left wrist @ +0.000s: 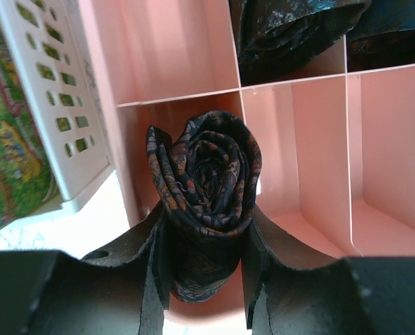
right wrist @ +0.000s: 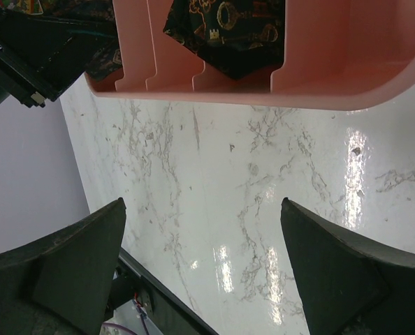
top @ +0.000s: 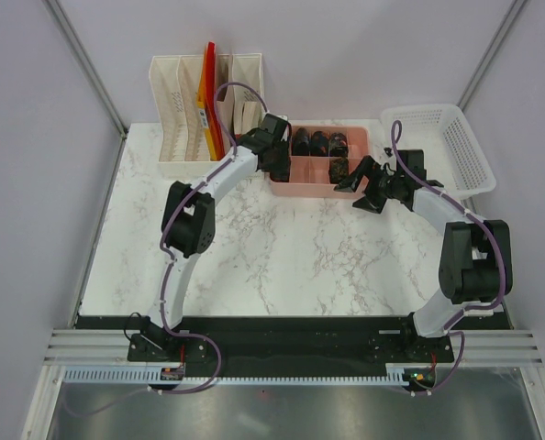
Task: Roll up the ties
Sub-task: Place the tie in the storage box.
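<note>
My left gripper (top: 277,161) hangs over the left end of the pink divided tray (top: 316,190). It is shut on a rolled tie (left wrist: 206,178), a dark spiral with a reddish pattern, pinched between both fingers (left wrist: 146,279) above a bare front compartment (left wrist: 172,63). Several more rolled ties (top: 319,143) fill the tray's back compartments, two showing in the left wrist view (left wrist: 284,35). My right gripper (top: 371,186) is open with nothing in it (right wrist: 202,204), over the marble just off the tray's right front corner (right wrist: 333,91). A patterned tie (right wrist: 221,28) lies in the tray ahead of it.
A white file rack (top: 199,119) with orange folders stands at the back left, close beside the tray (left wrist: 54,105). A white mesh basket (top: 449,147) sits at the back right. Bare marble table (top: 282,257) stretches toward the arm bases.
</note>
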Controlling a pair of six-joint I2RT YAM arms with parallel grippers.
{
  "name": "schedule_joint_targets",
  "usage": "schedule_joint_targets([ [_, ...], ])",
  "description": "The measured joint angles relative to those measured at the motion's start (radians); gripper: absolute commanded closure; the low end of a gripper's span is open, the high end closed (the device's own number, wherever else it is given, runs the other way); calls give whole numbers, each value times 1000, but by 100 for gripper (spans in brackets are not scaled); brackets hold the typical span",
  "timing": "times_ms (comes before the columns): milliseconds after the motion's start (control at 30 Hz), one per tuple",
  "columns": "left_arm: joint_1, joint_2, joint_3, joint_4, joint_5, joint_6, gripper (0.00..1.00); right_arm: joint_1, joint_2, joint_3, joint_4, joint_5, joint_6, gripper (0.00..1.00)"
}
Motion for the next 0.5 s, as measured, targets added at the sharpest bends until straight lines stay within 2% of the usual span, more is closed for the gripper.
schedule_joint_targets([
  [67,-2,11,6,4,0,0,89,-1,0,0,0,0,1,2],
  [167,-5,24,20,3,-2,0,73,-3,0,0,0,0,2,2],
  [233,-5,26,23,3,-3,1,68,-3,0,0,0,0,2,2],
  [267,-5,26,24,2,-4,1,62,-3,0,0,0,0,3,2],
  [433,-5,26,29,2,-13,2,51,-3,0,-3,0,0,5,2],
  [500,-6,26,32,2,-23,4,43,-3,0,-6,0,0,8,2],
])
